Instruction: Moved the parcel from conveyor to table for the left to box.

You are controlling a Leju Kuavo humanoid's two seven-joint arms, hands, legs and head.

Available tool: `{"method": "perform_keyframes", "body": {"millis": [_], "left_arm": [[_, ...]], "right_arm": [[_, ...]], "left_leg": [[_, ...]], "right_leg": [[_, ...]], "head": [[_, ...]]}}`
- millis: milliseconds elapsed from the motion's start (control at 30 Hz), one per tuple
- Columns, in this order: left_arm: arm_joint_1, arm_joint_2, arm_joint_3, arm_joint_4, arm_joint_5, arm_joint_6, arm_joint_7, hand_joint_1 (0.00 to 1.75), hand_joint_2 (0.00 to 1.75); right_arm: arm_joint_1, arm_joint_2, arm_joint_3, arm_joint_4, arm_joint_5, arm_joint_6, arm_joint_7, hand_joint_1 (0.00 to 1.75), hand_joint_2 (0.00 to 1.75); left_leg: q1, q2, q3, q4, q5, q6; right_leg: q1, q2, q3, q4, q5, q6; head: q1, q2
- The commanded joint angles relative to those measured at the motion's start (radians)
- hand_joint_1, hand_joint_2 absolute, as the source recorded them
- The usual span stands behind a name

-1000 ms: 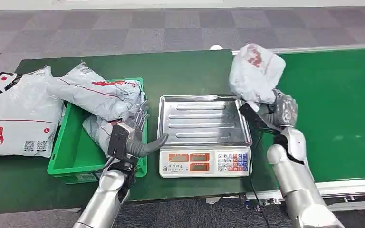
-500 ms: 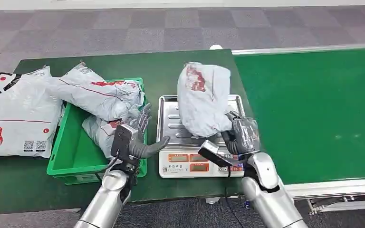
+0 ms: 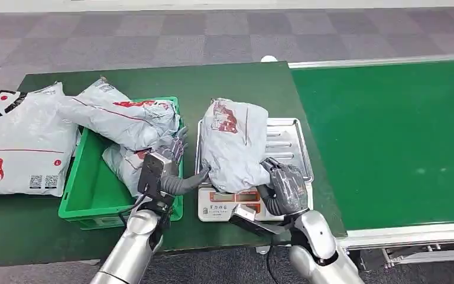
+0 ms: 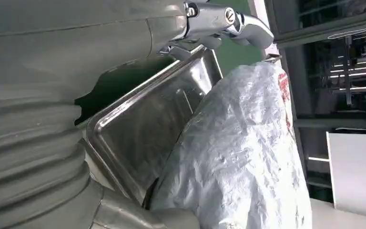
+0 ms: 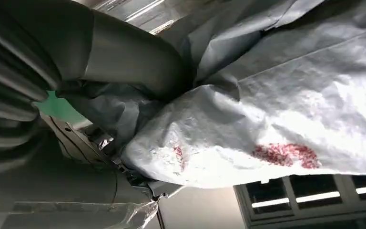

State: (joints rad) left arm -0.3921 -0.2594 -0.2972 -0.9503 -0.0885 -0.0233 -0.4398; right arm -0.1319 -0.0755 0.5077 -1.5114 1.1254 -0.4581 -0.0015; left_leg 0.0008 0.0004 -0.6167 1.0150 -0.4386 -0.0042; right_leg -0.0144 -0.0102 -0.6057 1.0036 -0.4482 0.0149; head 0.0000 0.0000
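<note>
The parcel (image 3: 234, 144) — a grey bag with red print — is held over the steel tray (image 3: 289, 151) of the scale (image 3: 236, 204), covering the tray's left part and overhanging its near edge above the display. The right hand (image 3: 284, 188) grips the parcel's near right corner, fingers (image 3: 276, 171) closed on the plastic; the right wrist view shows the thumb pressed into the bag (image 5: 267, 114). The left hand (image 3: 168, 168) holds nothing: its fingers are spread wide over the green crate (image 3: 88, 189), thumb tip at the parcel's near left edge — contact cannot be told. Two more bags (image 3: 118, 118) lie in the crate, another (image 3: 18, 139) on the bench (image 3: 224, 83) to its left. The conveyor (image 3: 390, 136) runs on the right.
</note>
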Motion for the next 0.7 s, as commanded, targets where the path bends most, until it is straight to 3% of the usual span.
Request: {"method": "perform_keyframes", "body": {"millis": [33,200,233,267,533,633,667,700], "left_arm": [[-0.029,0.025,-0.008,0.047,0.001,-0.001,0.003,0.00,1.75],[-0.029,0.025,-0.008,0.047,0.001,-0.001,0.003,0.00,1.75],[-0.028,0.025,-0.006,0.045,0.001,0.001,0.002,0.00,1.75],[-0.024,0.026,-0.003,0.041,0.001,0.002,0.002,0.00,1.75],[0.002,0.037,0.006,0.019,-0.004,0.022,-0.003,0.00,1.75],[0.001,0.036,0.006,0.022,-0.004,0.024,-0.004,0.00,1.75],[-0.004,0.029,0.005,0.025,0.021,-0.013,-0.018,1.75,1.75],[-0.008,0.021,-0.003,0.028,0.020,-0.013,-0.019,1.75,1.75]], "right_arm": [[-0.013,-0.035,0.062,-0.001,-0.002,0.007,0.003,1.75,1.75],[-0.013,-0.035,0.062,-0.001,-0.002,0.007,0.003,1.75,1.75],[-0.016,-0.035,0.061,0.005,-0.004,0.016,0.005,1.38,1.75],[-0.012,-0.034,0.059,0.000,-0.003,0.019,0.007,0.03,1.75],[0.000,-0.017,-0.010,-0.016,-0.069,0.023,0.012,0.00,1.75],[-0.041,-0.004,-0.062,0.025,-0.149,0.024,-0.015,0.00,1.75],[-0.079,0.000,-0.088,0.068,-0.203,0.045,-0.015,0.00,1.75],[-0.104,0.000,-0.105,0.105,-0.227,0.047,-0.029,0.00,1.75]], "left_leg": [[0.000,0.001,0.003,-0.002,0.000,0.000],[0.000,0.001,0.003,-0.002,-0.001,0.000],[0.001,0.001,0.005,-0.002,-0.001,0.000],[0.000,0.001,0.002,-0.001,0.000,0.000],[0.000,0.001,0.003,-0.001,-0.001,0.000],[0.000,0.001,0.005,-0.002,-0.001,-0.001],[0.000,0.002,0.003,-0.001,0.000,0.000],[0.000,0.003,0.005,-0.002,0.000,0.000]], "right_leg": [[0.000,0.002,0.003,-0.002,0.000,-0.001],[0.000,0.002,0.003,-0.002,0.000,-0.001],[0.001,0.002,0.004,-0.003,0.000,-0.001],[0.000,0.001,0.002,-0.001,0.000,-0.001],[0.000,0.002,0.002,-0.001,0.000,-0.001],[0.000,0.002,0.004,-0.002,0.000,-0.001],[0.000,0.002,0.002,-0.001,0.000,-0.001],[0.000,0.003,0.004,-0.003,0.001,-0.001]], "head": [[0.000,0.000],[0.000,0.000],[0.000,0.000],[0.000,0.000],[0.000,0.000],[0.000,0.000],[0.000,0.000],[0.000,0.000]]}}
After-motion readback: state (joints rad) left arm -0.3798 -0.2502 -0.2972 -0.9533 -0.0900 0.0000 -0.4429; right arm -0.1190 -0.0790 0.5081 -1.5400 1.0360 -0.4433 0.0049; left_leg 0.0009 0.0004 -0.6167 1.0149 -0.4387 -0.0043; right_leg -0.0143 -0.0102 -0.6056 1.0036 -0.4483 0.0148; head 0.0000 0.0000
